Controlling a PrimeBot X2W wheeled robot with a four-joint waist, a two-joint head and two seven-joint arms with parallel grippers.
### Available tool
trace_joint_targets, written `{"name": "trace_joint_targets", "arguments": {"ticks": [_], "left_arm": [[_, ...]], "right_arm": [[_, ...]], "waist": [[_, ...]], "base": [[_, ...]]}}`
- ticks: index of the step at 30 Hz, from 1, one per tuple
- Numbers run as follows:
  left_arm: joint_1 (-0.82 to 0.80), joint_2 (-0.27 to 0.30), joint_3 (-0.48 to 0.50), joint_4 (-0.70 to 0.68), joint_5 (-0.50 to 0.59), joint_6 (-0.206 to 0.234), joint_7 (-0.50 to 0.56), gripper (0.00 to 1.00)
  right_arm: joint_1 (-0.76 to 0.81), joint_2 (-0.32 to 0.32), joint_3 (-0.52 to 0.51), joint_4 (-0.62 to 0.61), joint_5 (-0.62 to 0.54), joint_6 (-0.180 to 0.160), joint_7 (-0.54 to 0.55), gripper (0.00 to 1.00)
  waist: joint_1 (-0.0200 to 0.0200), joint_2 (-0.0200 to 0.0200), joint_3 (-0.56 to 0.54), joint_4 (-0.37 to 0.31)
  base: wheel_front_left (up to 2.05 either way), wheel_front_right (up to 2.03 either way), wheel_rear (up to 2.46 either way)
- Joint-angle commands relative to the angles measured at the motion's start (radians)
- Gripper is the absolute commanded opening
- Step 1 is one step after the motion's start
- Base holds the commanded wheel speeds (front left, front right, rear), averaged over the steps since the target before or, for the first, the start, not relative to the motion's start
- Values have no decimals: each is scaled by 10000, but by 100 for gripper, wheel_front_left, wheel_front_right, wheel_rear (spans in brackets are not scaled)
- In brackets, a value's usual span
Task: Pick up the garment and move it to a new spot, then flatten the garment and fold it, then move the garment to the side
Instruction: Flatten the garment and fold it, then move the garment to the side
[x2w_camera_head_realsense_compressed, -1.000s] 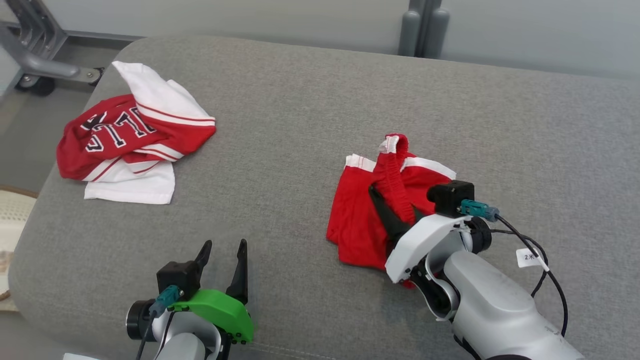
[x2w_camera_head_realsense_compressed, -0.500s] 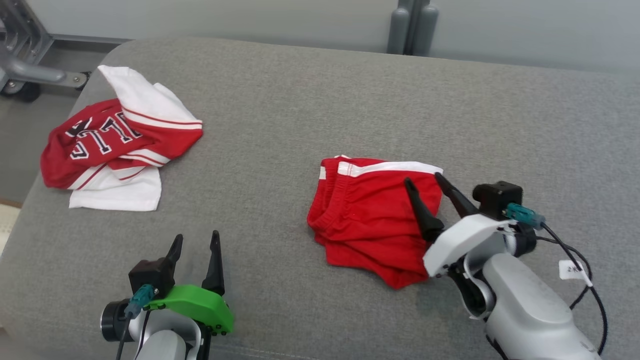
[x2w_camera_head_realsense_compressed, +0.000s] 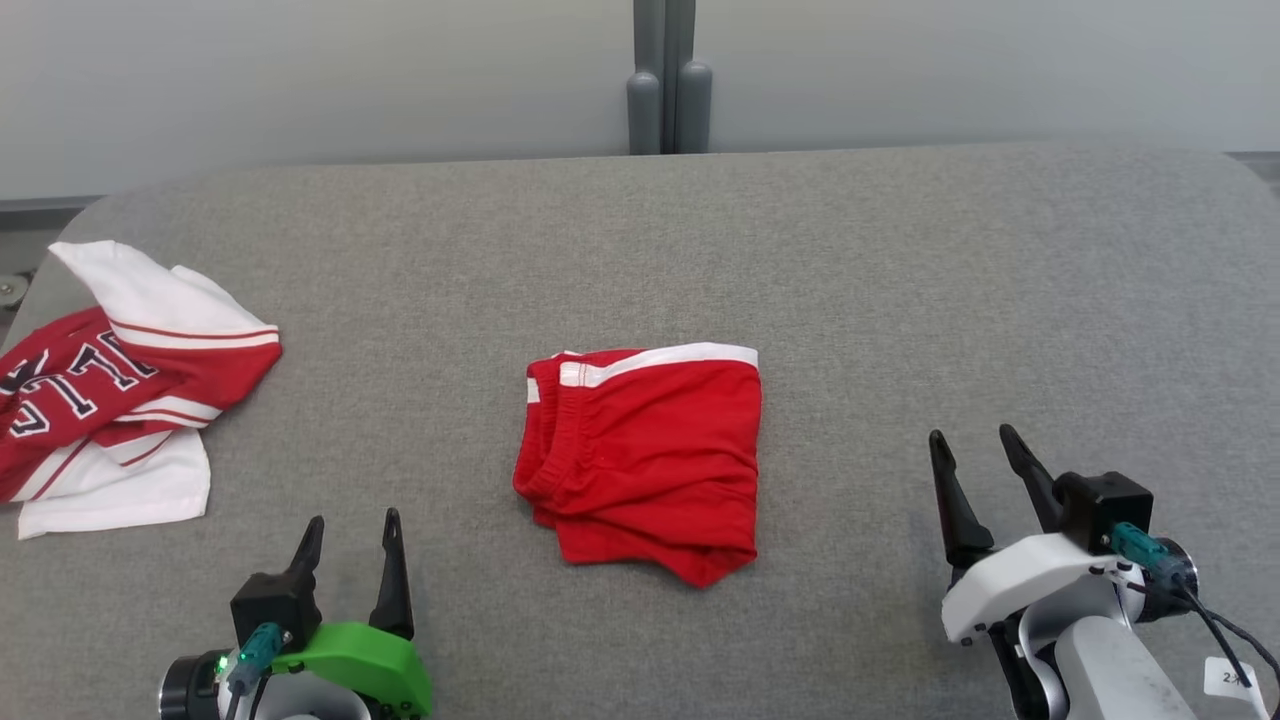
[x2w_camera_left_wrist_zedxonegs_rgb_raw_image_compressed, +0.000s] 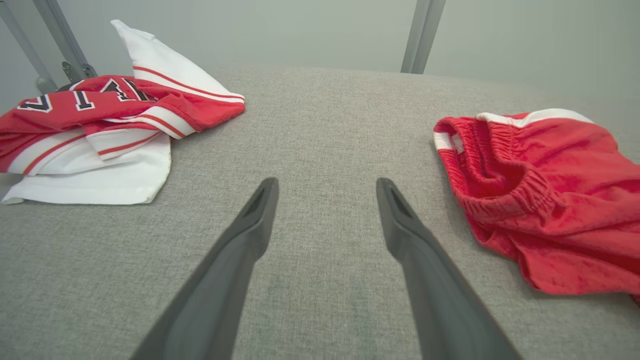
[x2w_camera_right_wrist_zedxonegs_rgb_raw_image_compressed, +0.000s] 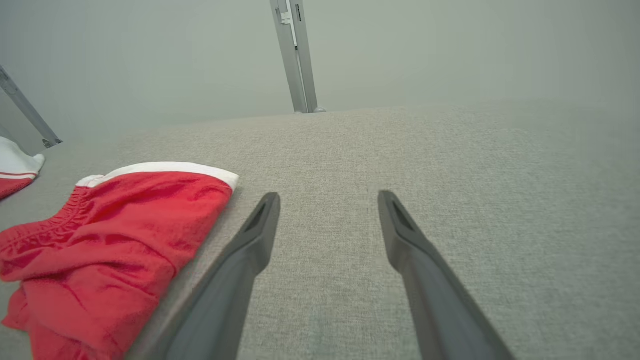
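A pair of red shorts with a white stripe, the garment (x2w_camera_head_realsense_compressed: 645, 455), lies folded in the middle of the grey cushion (x2w_camera_head_realsense_compressed: 700, 250). It appears at the right of the left wrist view (x2w_camera_left_wrist_zedxonegs_rgb_raw_image_compressed: 545, 190) and at the left of the right wrist view (x2w_camera_right_wrist_zedxonegs_rgb_raw_image_compressed: 105, 250). My left gripper (x2w_camera_head_realsense_compressed: 353, 521) stands open at the lower left, clear of the fabric, fingers (x2w_camera_left_wrist_zedxonegs_rgb_raw_image_compressed: 250, 225) apart over bare cushion. To the right of the garment my right gripper (x2w_camera_head_realsense_compressed: 973, 437) is open with nothing between its fingers (x2w_camera_right_wrist_zedxonegs_rgb_raw_image_compressed: 405, 240).
A crumpled red and white jersey (x2w_camera_head_realsense_compressed: 110, 390) with dark lettering lies at the cushion's left edge, seen too in the left wrist view (x2w_camera_left_wrist_zedxonegs_rgb_raw_image_compressed: 100, 130). A grey post (x2w_camera_head_realsense_compressed: 668, 80) stands behind the cushion against a pale wall. A metal frame leg (x2w_camera_left_wrist_zedxonegs_rgb_raw_image_compressed: 55, 45) is beyond the jersey.
My right gripper has let go of the garment, opened and drawn back to the right. The shorts now lie folded flat. The head camera has swung, shifting the whole picture.
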Motion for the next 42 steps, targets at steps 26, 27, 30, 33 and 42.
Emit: {"name": "trace_joint_targets", "arguments": {"ticks": [26,27,30,33,42], "left_arm": [[1160,46,331,-694,605,-195,-4,100],[1172,46,324,-697,591,-186,-4,100],[1206,46,304,-666,544,-184,-4,100],[1197,45,263,-648,505,-196,-4,100],[1143,45,-5,-671,439,-164,-4,100]], "right_arm": [[1274,155,-74,-881,-304,-4,-28,100],[1295,154,-56,-891,-295,-4,-26,100],[1297,156,-12,-863,-241,-4,-28,100],[1299,156,32,-828,-233,-4,-26,100],[1162,157,212,-734,-108,-4,-27,100]], "waist": [[0,0,-872,-183],[0,0,-873,-177],[0,0,-877,-158],[0,0,-884,-128],[0,0,-719,26]], "base": [[0,0,0],[0,0,0],[0,0,0],[0,0,0],[0,0,0]]}}
